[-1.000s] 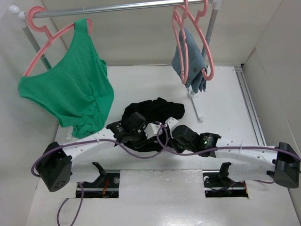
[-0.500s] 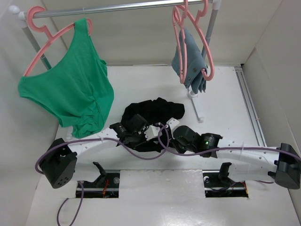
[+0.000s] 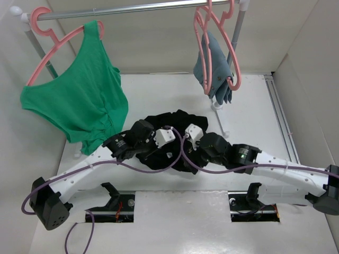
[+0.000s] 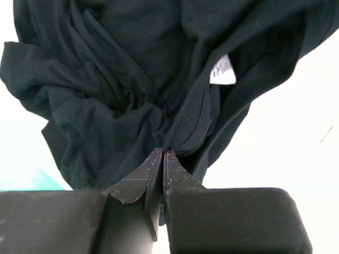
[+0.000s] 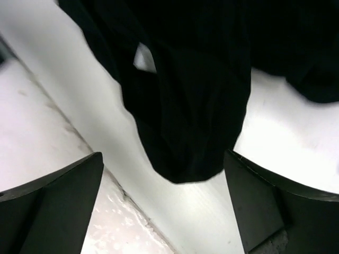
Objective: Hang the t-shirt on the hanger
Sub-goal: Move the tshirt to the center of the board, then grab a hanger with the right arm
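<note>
Left hand (image 4: 161,159) and right hand (image 5: 164,154) moved higher since a second ago, over t-shirt (image 3: 180,123). Left hand pinching t-shirt collar. Right hand spread above hanging fold. T-shirt crumpled mid-counter (image 3: 249,121). Hanger (image 3: 237,71) on rail (image 3: 132,8), well apart.

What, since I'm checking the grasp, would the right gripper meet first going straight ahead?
The t-shirt: its black fold sits just ahead of the open right gripper, though depth is unclear.
</note>
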Controlling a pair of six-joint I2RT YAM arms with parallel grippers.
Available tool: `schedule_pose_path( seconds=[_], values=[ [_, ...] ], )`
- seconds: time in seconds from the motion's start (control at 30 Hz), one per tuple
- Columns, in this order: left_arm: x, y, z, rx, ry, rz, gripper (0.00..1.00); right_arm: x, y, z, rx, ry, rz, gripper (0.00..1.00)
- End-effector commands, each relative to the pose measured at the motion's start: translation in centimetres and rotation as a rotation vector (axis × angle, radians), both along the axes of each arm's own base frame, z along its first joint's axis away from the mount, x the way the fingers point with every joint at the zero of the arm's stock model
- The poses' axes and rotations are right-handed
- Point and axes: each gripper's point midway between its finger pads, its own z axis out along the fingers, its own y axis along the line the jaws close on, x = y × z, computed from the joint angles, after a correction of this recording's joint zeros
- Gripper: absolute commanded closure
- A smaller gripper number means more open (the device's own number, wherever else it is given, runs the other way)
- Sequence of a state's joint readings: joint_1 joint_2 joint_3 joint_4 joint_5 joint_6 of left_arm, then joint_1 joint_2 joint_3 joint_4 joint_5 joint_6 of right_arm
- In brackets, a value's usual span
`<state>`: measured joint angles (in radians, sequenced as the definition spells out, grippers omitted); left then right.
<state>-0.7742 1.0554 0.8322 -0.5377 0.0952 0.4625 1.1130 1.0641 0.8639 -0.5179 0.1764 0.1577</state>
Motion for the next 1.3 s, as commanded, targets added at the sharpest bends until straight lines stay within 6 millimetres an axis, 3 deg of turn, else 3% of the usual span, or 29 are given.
schedule_pose_path(
  seconds=[0.0,0.03,0.07,0.13,0.17,0.27,0.3,0.37,0.4,0.5,0.53,0.63,0.77,0.87,0.97,1.07,1.2,1.27],
  values=[
    [-0.8,0.1,0.7,-0.041,0.057,0.026,1.00,0.2,2.7,8.7,0.182,-0.121,0.109,0.00],
    [-0.8,0.1,0.7,-0.041,0.057,0.026,1.00,0.1,2.9,9.8,0.196,-0.134,0.125,0.00],
    [-0.8,0.1,0.7,-0.041,0.057,0.026,1.00,0.1,3.3,12.7,0.239,-0.173,0.150,0.00],
    [-0.8,0.2,0.7,-0.040,0.057,0.040,1.00,-0.6,4.0,15.8,0.304,-0.202,0.217,0.03],
    [-0.6,0.0,0.8,-0.047,0.049,0.040,1.00,-0.8,4.4,18.4,0.343,-0.229,0.245,0.04],
    [-0.2,-0.2,1.1,-0.060,0.034,0.052,1.00,-2.0,5.3,22.1,0.398,-0.267,0.354,0.06],
    [-0.2,-0.2,1.1,-0.060,0.034,0.052,1.00,-2.3,5.6,24.8,0.444,-0.299,0.376,0.06],
    [0.0,-0.3,1.2,-0.060,0.034,0.052,1.00,-2.4,5.6,27.7,0.490,-0.342,0.390,0.07],
    [0.0,-0.3,1.2,-0.060,0.034,0.052,1.00,-2.4,5.5,30.7,0.538,-0.392,0.392,0.10],
    [0.1,-0.1,1.2,-0.060,0.034,0.061,1.00,-1.5,4.8,35.2,0.601,-0.478,0.330,0.13],
    [0.1,-0.1,1.2,-0.060,0.034,0.061,1.00,-1.2,4.6,37.8,0.633,-0.526,0.318,0.14],
    [0.1,-0.1,1.2,-0.060,0.034,0.061,1.00,0.5,3.8,41.8,0.665,-0.608,0.213,0.14],
    [0.6,0.1,1.6,-0.067,0.027,0.079,1.00,6.0,0.7,43.3,0.596,-0.679,-0.115,0.14],
    [0.7,-0.2,1.7,-0.072,0.032,0.074,1.00,10.9,-2.2,42.7,0.509,-0.716,-0.345,0.14],
    [0.9,-0.4,2.4,-0.086,0.017,0.073,1.00,15.1,-4.1,42.0,0.443,-0.738,-0.459,0.16],
    [1.1,-0.2,2.4,-0.086,0.017,0.082,1.00,18.1,-6.0,40.4,0.375,-0.731,-0.560,0.16],
    [1.2,-0.2,2.4,-0.095,0.026,0.092,1.00,21.7,-4.8,37.6,0.329,-0.685,-0.519,0.17],
    [1.2,-0.2,2.4,-0.095,0.026,0.092,1.00,22.5,-4.1,36.4,0.315,-0.656,-0.499,0.20]
  ],
)
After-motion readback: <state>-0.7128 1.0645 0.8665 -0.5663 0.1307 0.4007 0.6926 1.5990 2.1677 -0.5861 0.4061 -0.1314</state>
